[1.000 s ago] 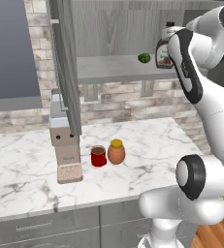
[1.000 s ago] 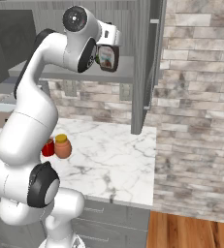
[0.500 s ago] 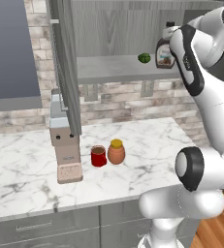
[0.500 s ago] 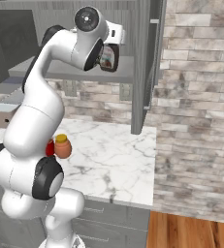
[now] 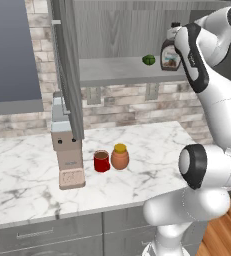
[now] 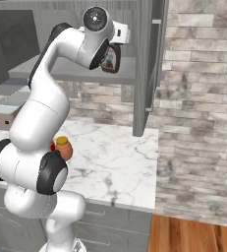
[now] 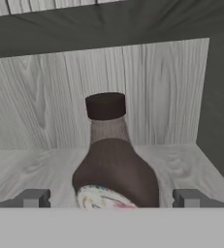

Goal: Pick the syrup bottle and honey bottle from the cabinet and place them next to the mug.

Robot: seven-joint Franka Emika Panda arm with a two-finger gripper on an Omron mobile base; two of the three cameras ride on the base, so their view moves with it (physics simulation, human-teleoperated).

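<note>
Lining up on the syrup bottle [image 7: 114,164] on the cabinet [image 7: 45,167] shelf: it stands dead centre between my jaws, which are spread wide, one tip each side. I'd push in level and clamp below the neck.

Our arm [image 6: 51,93] rises from the base, bends at the elbow and reaches up and far, toward the right of the scene. Our gripper [image 7: 111,198] is level, jaws spread wide, one finger [image 7: 34,198] on each side, closed on nothing.
</note>
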